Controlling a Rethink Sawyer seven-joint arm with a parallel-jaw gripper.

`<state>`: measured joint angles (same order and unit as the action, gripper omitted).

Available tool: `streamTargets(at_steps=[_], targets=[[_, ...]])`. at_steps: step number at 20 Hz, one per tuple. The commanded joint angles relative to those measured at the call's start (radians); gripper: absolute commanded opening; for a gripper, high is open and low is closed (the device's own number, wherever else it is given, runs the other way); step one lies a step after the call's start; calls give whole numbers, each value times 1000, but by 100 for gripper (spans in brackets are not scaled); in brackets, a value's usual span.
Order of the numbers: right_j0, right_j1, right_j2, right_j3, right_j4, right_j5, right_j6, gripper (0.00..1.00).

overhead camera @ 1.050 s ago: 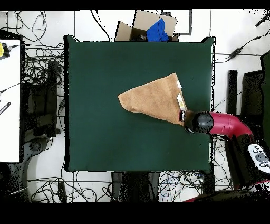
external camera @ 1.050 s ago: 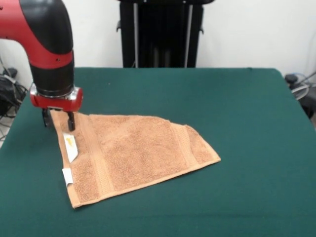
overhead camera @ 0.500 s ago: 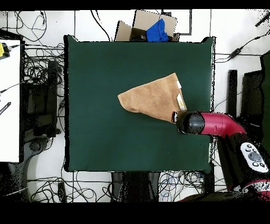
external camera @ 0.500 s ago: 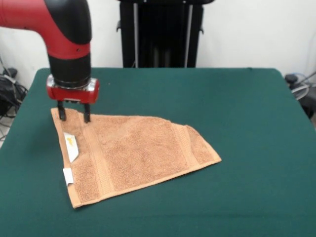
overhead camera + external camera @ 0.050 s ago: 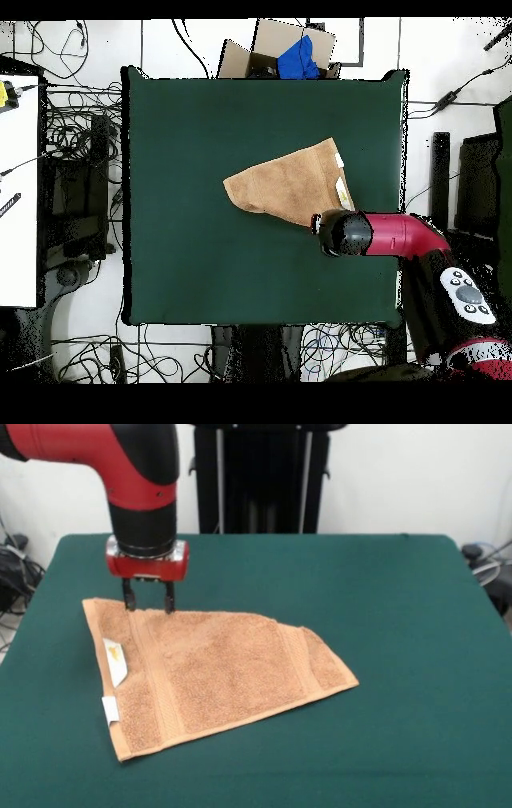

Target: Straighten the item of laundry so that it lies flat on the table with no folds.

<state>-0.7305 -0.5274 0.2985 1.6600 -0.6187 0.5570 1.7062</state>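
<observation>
orange towel [image 5: 216, 672] folded into a rough triangle on the green table [image 5: 400, 624], white tags on its left edge, gripper [image 5: 148, 602] at its far edge, fingers spread, holding nothing

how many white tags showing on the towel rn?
2, both on the towel edge at the picture's left in the front view: one tag partway along that edge, the other tag nearer the camera-side corner. More could be hidden under the fold.

Towel [image 5: 216, 672] — folded to a rough triangle on green table [image 5: 400, 624] | gripper [image 5: 148, 596] — fingers parted, at its far edge
</observation>
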Motion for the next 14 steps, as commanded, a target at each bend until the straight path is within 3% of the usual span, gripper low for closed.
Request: streamTargets(at_steps=[1, 14], targets=[[41, 17, -22, 28, 35, -82, 158, 100], [61, 52, -10, -50, 65, -83, 148, 100]])
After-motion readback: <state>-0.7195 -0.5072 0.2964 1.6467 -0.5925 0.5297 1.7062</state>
